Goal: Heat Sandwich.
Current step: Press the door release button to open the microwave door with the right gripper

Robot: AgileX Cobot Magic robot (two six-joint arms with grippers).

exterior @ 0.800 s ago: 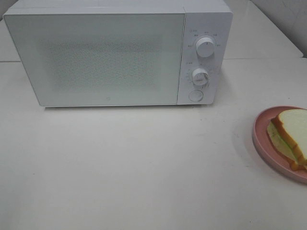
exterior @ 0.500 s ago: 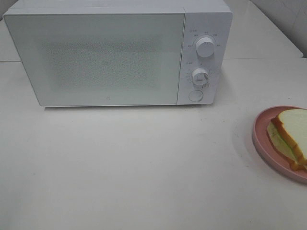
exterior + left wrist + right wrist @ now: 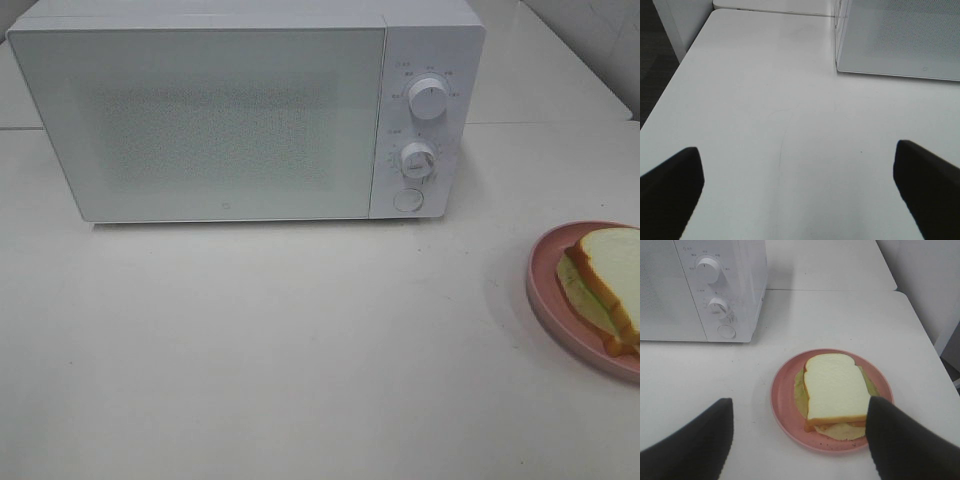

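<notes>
– Claws, starting on the left: how does the left gripper (image 3: pixel 796 146) stand?
– Spread wide, its dark fingers (image 3: pixel 670 190) far apart over the bare white table (image 3: pixel 300 350), with nothing between them. A corner of the microwave (image 3: pixel 220 110) lies ahead of it.
– And the microwave itself?
– It sits at the back of the table with its door shut. An upper knob (image 3: pixel 428 97), a lower knob (image 3: pixel 417 160) and a round button (image 3: pixel 407 200) run down its right-hand panel.
– Where is the sandwich (image 3: pixel 835 387)?
– Well to the right of the microwave and nearer the front edge, lying flat on the pink plate (image 3: pixel 777 400). The high camera cuts part of it off. It is only a little longer than wide. Its long axis runs roughly front to back across the table, rounded end toward the back, straight crusted end toward the front. Pale green filling pokes out beneath the top slice.
– The right gripper (image 3: pixel 801 400)?
– Open and gripping nothing. It hangs on the near side of the plate, one finger showing to each side of it.
</notes>
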